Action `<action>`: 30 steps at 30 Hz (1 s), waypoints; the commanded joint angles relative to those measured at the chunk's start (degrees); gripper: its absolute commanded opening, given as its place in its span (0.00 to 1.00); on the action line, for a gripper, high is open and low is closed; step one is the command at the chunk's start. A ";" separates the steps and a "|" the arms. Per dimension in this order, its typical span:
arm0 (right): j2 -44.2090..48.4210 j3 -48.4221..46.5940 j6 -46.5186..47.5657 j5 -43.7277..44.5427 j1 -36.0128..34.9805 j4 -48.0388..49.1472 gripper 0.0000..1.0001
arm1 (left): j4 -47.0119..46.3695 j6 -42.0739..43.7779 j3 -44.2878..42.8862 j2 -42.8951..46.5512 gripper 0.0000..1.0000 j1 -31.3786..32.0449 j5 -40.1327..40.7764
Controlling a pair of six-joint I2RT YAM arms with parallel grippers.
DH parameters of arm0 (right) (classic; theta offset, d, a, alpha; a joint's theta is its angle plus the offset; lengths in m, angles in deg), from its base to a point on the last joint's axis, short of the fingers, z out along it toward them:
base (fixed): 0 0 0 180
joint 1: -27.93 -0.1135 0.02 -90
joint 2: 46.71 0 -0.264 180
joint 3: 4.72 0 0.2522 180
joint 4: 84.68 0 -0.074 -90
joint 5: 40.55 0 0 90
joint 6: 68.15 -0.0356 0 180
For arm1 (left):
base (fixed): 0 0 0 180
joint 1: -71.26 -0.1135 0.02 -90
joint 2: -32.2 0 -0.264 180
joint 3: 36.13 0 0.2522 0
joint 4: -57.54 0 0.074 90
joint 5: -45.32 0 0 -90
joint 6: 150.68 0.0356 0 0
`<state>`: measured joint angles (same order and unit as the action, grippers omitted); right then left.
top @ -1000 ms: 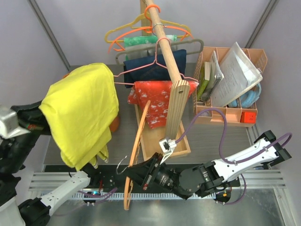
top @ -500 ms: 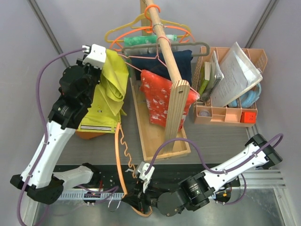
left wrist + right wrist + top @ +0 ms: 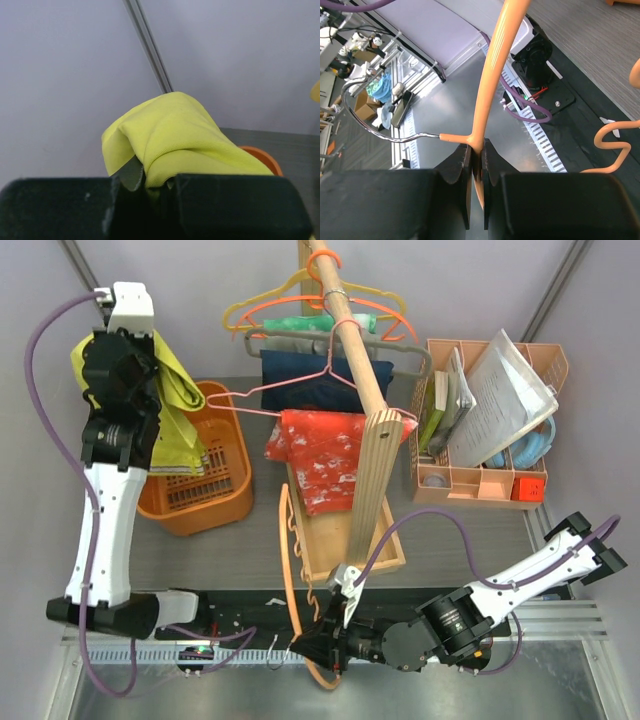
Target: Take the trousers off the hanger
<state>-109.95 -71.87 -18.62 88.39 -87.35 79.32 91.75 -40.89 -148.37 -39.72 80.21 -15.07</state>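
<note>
1. Trousers (image 3: 186,412) hang as a bunched yellow-green fold from the left claw (image 3: 160,194). The claw is raised high at the far left of the table.
2. The left claw is clamped tight on the fabric. In its wrist view a rounded fold bulges up just past the fingertips.
3. The trousers' lower end drops over the far-left rim of the orange basket (image 3: 228,502).
4. The trousers are free of the hanger (image 3: 291,570) and well apart from it.
5. The hanger is up in the air at the near edge, held by the right claw (image 3: 477,162). That claw's jaws are pinched almost shut on the thin peach frame, just where the metal hook (image 3: 385,134) joins.
6. The hanger's notched bar runs just beside the left side of the wooden rack (image 3: 375,470).
7. A red cloth (image 3: 325,455) and a navy garment (image 3: 310,382) hang on the rack.
</note>
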 commanded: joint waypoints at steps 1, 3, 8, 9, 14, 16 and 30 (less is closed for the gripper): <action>2.33 -0.14 0.74 2.19 -0.12 2.68 0.01 | -7.44 -7.21 -7.51 -5.94 0.00 -2.27 -7.01; 2.33 0.03 0.74 2.46 -0.20 2.59 0.01 | -7.00 -10.19 -8.83 -9.10 0.00 -3.06 -9.82; 2.95 0.91 0.48 3.69 -0.12 2.77 0.01 | -6.64 -16.53 -5.17 -9.66 0.00 -5.34 -12.55; 3.12 1.09 0.65 3.69 -0.12 3.03 0.01 | -7.87 -17.24 -0.54 -8.69 0.00 -5.69 -12.38; 1.90 0.30 1.27 3.86 -0.12 3.82 0.01 | -7.27 -23.74 13.90 -1.31 0.00 -7.54 -9.75; 1.11 -0.23 1.53 3.60 -0.03 4.35 0.01 | -5.43 -25.15 20.06 2.04 0.00 -7.54 -7.03; -1.00 -1.55 0.83 1.76 -0.03 5.49 0.01 | 7.24 -35.96 28.69 -2.25 0.00 -10.62 -3.76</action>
<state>-111.40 -70.45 -18.16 89.73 -87.35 80.26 98.24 -73.04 -119.80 -38.59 70.09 -17.32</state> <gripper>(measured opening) 0.138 0.065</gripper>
